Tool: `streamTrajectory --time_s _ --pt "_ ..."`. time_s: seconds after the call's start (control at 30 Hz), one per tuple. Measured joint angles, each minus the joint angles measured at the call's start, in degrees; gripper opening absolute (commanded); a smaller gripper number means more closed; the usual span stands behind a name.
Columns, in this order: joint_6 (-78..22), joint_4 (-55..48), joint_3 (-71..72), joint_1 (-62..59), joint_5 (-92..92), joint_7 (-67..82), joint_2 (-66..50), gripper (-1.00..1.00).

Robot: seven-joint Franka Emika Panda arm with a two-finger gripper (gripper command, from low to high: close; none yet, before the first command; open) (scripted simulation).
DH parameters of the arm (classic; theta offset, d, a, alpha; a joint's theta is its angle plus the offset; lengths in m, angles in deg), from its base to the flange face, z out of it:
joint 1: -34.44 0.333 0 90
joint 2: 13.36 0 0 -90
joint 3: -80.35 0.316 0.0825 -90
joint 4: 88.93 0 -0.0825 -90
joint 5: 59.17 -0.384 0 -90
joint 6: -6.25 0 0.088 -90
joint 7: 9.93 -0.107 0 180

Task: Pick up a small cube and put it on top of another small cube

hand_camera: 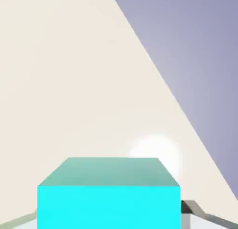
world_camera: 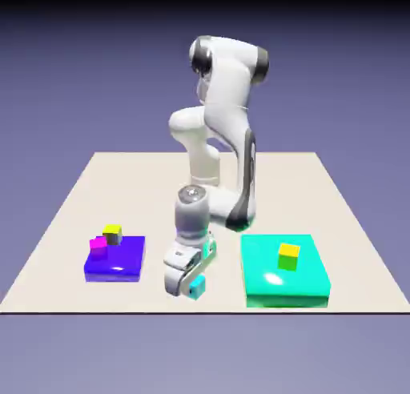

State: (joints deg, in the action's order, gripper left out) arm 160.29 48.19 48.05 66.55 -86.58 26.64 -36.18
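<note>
At six o'clock on the bench (world_camera: 216,300), our jaws (hand_camera: 109,214) grip the cyan cube (hand_camera: 109,207); if that hold is shallow, lifting could let it slip

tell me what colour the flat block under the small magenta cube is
Deep blue-violet: the flat block shows best in the exterior view.

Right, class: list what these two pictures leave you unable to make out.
- Exterior view: the cyan cube's far side, partly behind the hand.
- Exterior view: the black-sided yellow cube's base, partly behind the magenta cube.
- Hand view: the cyan cube's lower part, cut off by the bottom edge.
</note>
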Motion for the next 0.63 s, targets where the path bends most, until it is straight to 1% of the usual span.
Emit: streamTrajectory --time_s 0.07,0.37,0.4,0.53,0.57,0.63 --pt "-3.0 0.4 -2.1 3.5 4.3 -2.3 3.9 -1.0" --pt "-20.0 -4.9 5.6 21.4 26.4 -6.5 20.7 -1.0" --pt "-20.0 -4.9 5.6 21.5 26.4 -6.5 20.7 -1.0" --pt "-10.5 -2.7 7.9 18.8 20.6 -2.4 12.4 -1.0" --pt "-10.3 -2.7 7.9 18.7 20.5 -2.3 12.2 1.0" --pt "-10.2 -2.7 7.9 18.7 20.5 -2.3 12.2 1.0"
